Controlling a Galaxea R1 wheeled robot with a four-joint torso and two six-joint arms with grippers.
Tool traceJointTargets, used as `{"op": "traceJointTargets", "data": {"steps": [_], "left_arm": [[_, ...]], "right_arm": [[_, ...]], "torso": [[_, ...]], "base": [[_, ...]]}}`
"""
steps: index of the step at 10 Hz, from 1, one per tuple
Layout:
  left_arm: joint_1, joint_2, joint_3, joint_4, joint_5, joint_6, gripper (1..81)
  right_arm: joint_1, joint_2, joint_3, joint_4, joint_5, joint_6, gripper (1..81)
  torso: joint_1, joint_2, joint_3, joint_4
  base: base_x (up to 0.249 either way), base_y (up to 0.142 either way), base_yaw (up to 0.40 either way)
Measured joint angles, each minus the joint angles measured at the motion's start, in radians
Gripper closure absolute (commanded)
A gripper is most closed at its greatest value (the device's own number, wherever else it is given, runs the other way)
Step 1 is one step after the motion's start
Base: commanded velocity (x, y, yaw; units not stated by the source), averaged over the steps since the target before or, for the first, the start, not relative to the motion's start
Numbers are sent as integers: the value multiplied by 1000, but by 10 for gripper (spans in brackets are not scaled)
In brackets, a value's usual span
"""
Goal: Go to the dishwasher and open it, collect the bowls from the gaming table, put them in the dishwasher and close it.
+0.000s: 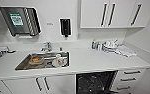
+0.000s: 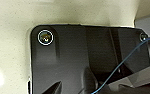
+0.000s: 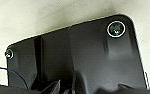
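Observation:
The dishwasher [image 1: 94,83] stands open under the white counter [image 1: 91,61], just right of the sink. Its inside is dark, with faint rack shapes. The gaming table and the bowls on it are out of view. In the left wrist view the robot's dark plate [image 2: 91,60] hangs over a pale speckled surface. The right wrist view has the same kind of plate [image 3: 91,57] over the same pale surface.
A steel sink [image 1: 23,65] holds a brownish dish [image 1: 36,60] and a white patterned dish [image 1: 59,60], with a tap [image 1: 48,46] behind. Bottles and dishware [image 1: 108,45] and a cloth [image 1: 126,52] sit at the counter's right. Drawers [image 1: 131,80] are right of the dishwasher; white doors [image 1: 41,85] are under the sink.

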Motion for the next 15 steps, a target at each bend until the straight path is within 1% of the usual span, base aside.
{"op": "traceJointTargets", "data": {"steps": [7,12,13,15], "left_arm": [[14,-2,-2,0,0,0,10],[14,-2,-2,0,0,0,10],[14,-2,-2,0,3,0,10],[12,-1,-2,0,-1,1,10]], "right_arm": [[-5,2,0,-8,-1,-4,10],[-6,16,-1,-21,-1,-8,10],[-8,21,-1,-22,-1,-8,10],[-8,20,-2,-22,0,-8,10]], "torso": [[-160,244,135,0],[-264,404,150,0],[-280,429,167,0],[-320,490,228,0]], "base": [[0,0,0],[0,0,0],[0,0,0],[0,0,0]]}}
